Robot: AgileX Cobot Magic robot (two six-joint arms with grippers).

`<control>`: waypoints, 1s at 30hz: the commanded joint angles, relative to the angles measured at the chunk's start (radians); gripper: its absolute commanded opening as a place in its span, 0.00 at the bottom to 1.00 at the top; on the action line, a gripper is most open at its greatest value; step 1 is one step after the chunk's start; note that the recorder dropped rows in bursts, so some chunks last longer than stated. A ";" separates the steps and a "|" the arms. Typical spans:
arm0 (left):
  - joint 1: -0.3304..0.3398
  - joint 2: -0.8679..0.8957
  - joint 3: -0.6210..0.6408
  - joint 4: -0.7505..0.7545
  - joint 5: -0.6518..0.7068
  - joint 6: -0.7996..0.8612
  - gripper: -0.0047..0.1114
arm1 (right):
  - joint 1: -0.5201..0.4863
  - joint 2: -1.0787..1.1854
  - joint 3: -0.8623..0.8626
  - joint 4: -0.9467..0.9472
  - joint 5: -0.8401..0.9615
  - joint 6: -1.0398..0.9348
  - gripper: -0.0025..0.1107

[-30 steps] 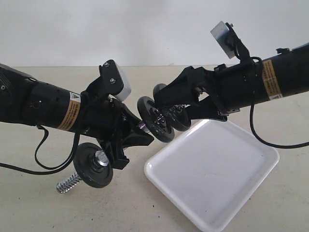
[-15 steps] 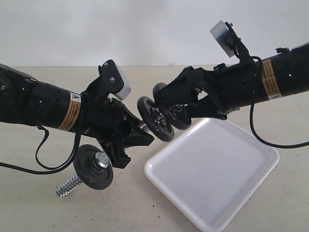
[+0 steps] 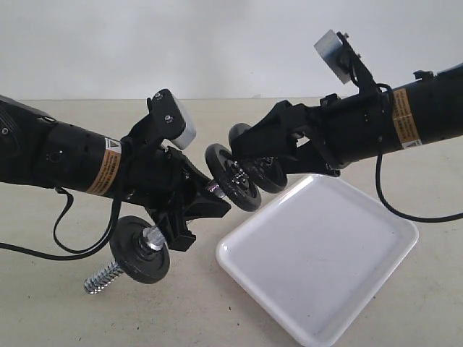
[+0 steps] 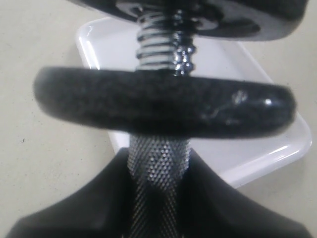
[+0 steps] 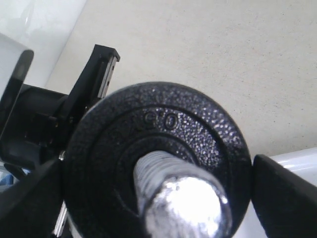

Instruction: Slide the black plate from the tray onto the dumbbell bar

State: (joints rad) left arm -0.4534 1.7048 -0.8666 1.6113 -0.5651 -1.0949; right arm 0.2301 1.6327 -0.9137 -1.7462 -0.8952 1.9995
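Right gripper (image 3: 262,165) spans the plate (image 5: 198,129) edge to edge, with a finger on each side of its rim, so it reads as clamped on the plate. The plate is off the tray (image 3: 325,289), up in the air, and the end of the bar (image 4: 158,173) already pokes through its centre hole. Left gripper (image 3: 211,199) is closed on the bar's knurled middle and holds it tilted, one end low and the other raised toward the right arm. Between that grip and the plate sits an inner disc (image 4: 163,106), with bare thread showing between the two. As I judge it, the plate's travel runs along the bar's axis, down and left in the exterior view toward the left gripper, until it meets that disc.
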 commanded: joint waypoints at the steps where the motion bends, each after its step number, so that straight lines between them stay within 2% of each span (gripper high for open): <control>1: 0.001 -0.058 -0.042 -0.124 -0.114 -0.015 0.08 | -0.009 -0.015 -0.007 0.002 0.054 -0.032 0.02; 7: 0.001 -0.058 -0.042 -0.124 -0.114 -0.015 0.08 | -0.009 -0.015 -0.007 0.002 0.070 -0.056 0.02; 10: 0.001 -0.058 -0.042 -0.124 -0.114 -0.015 0.08 | -0.009 -0.015 -0.007 0.002 0.076 -0.066 0.10; 13: 0.001 -0.058 -0.042 -0.124 -0.114 -0.015 0.08 | -0.009 -0.015 -0.007 0.002 0.076 -0.068 0.29; 18: 0.001 -0.058 -0.042 -0.124 -0.114 -0.015 0.08 | -0.009 -0.015 -0.007 0.002 0.084 -0.034 0.80; 20: 0.001 -0.058 -0.042 -0.124 -0.114 -0.015 0.08 | -0.009 -0.015 -0.007 0.002 0.091 -0.028 0.88; 22: 0.001 -0.058 -0.042 -0.124 -0.114 -0.015 0.08 | -0.009 -0.015 -0.007 0.002 0.099 -0.028 0.91; 30: 0.001 -0.058 -0.042 -0.124 -0.071 -0.015 0.08 | -0.011 -0.015 -0.007 0.002 0.105 -0.039 0.90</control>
State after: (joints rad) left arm -0.4534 1.7064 -0.8666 1.6133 -0.5522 -1.1013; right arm 0.2283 1.6239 -0.9152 -1.7445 -0.8042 1.9714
